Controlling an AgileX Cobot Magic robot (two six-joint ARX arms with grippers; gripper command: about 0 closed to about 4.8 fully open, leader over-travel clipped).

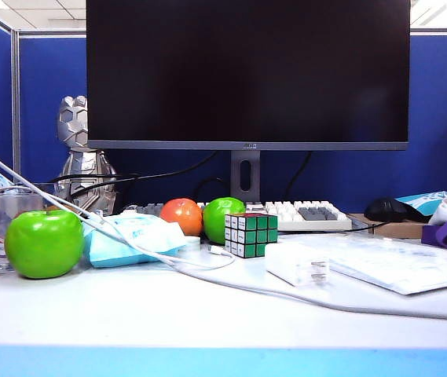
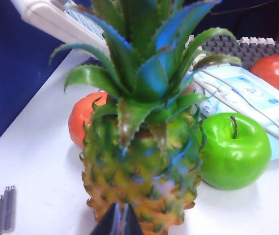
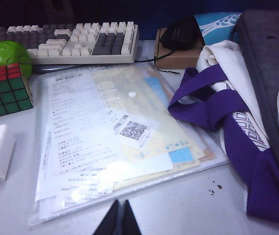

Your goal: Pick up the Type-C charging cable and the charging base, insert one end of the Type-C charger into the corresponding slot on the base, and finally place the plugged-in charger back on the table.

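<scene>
Neither arm shows up in the exterior view at all, so the wrist cameras are the only look at the grippers. Far left, the pineapple [image 2: 141, 161] is cut off by the frame edge in the exterior shot, but it fills the left wrist view and hides most of an orange fruit [image 2: 83, 120] behind it. The left gripper [image 2: 118, 220] hangs just in front of the pineapple, only its dark tips visible, fingers pressed together on nothing. A green apple [image 1: 44, 243] sits beside a pale blue packet [image 1: 133, 238].

The Type-C charging cable [image 1: 199, 265] is a thin white line looping on the table [image 1: 129, 314] in front of the packet, with a small plug end near the Rubik's cube [image 1: 250, 234]. A thicker white cable crosses right by it, so telling the two apart is tricky in places.

The charging base [image 1: 298, 263] is a glossy white box with rounded corners, lying on the table just right of the cube and just left of a clear document folder [image 3: 124, 142]. In the right wrist view it's cropped at the frame edge. The right gripper [image 3: 118, 218] sits well above the table, fingers closed tight, empty. Farther right a purple-and-white bag [image 3: 227, 112] is partly cut off.
</scene>
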